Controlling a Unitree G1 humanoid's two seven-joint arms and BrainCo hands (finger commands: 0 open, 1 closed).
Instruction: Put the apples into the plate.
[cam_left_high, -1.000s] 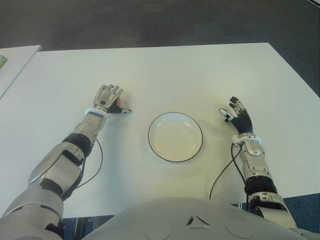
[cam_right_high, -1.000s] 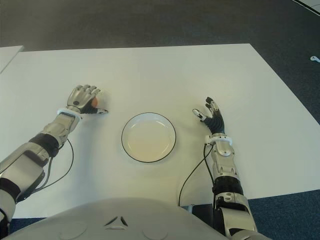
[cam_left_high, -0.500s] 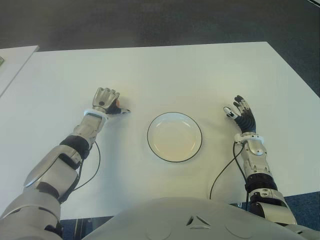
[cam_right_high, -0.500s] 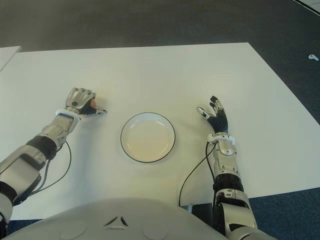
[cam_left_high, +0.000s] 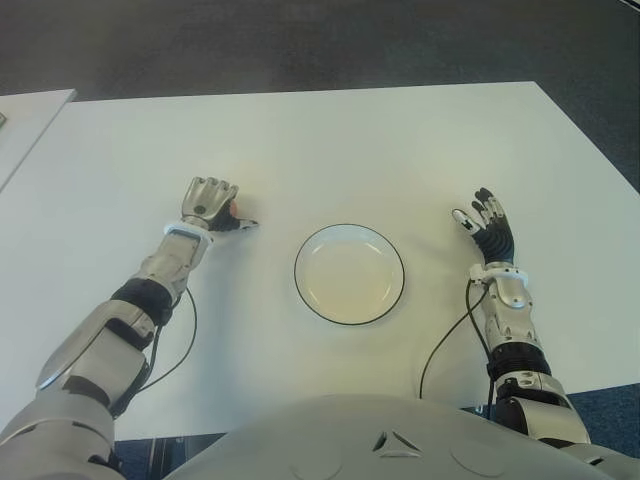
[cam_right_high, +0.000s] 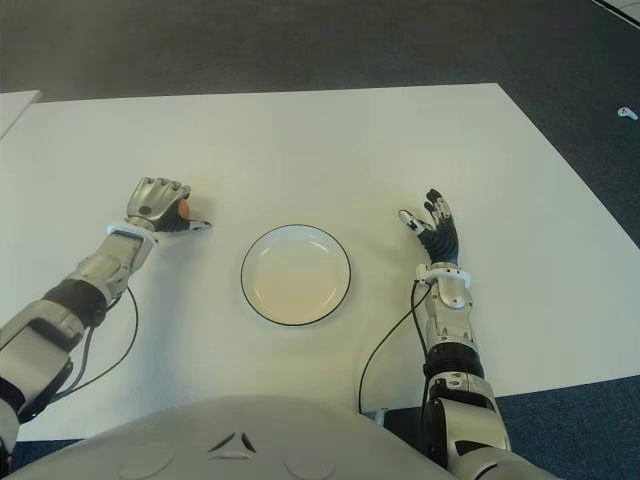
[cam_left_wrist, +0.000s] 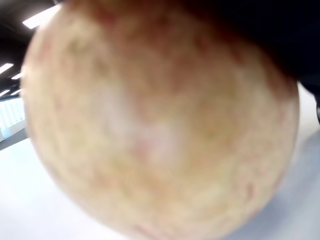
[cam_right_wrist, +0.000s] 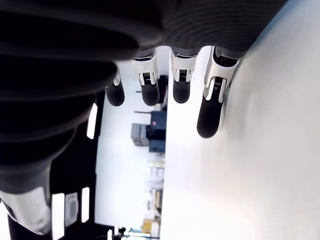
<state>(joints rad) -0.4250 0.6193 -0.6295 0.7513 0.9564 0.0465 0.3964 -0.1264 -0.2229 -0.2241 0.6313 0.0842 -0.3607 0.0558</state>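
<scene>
Fingers of left hand (cam_left_high: 210, 200) curl over apple (cam_left_wrist: 160, 120): firm, smooth, round, best cupped; right hand (cam_left_high: 490, 228) spread beside plate (cam_left_high: 349, 273).

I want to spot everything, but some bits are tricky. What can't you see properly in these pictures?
- The apple: in the eye views the left hand curls over it, so only an orange sliver shows.
- Left wrist view: the apple fills it, blurred, hiding the fingers.
- Any other apples: none in view.
- Right wrist view: the open right hand blocks the top and left.

one apple (cam_left_wrist: 155, 125), one plate (cam_left_high: 349, 273), two hands: left hand (cam_left_high: 209, 200) and right hand (cam_left_high: 488, 226), two tables (cam_left_high: 350, 150).
</scene>
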